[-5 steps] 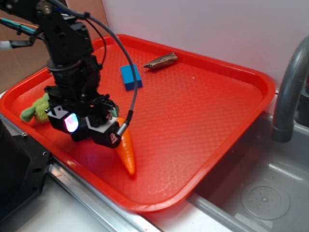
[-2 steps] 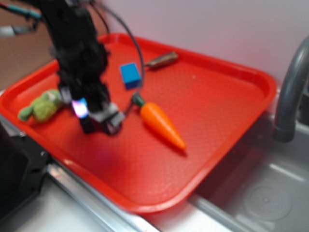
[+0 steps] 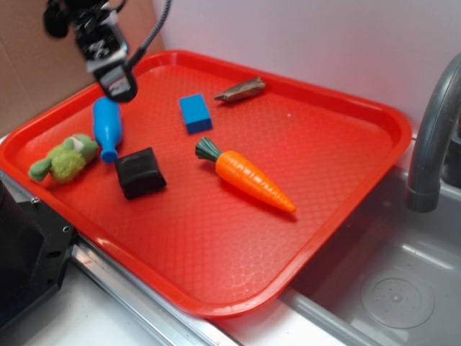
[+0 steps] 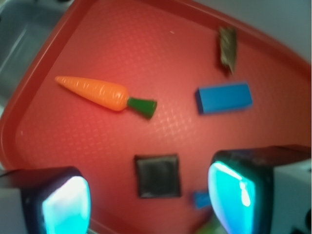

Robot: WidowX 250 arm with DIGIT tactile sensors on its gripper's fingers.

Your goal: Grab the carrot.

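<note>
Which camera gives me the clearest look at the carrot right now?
The exterior view: the carrot lies whole, sharp and unobstructed on the red tray. The wrist view also shows it whole, but slightly blurred, well beyond the open hand.

A toy kitchen: a steel sink (image 3: 392, 288) and grey faucet (image 3: 432, 137) beside a red tray (image 3: 374, 122).

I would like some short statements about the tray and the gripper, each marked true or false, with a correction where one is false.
1. The carrot lies on the red tray. True.
2. The gripper holds the carrot. False: it is open and empty, high above the tray.
3. The blue block touches the carrot. False: bare tray separates them.
4. The blue bottle lies beside the green plush toy. True.
5. The black square object stands in the sink. False: it is on the tray.
</note>
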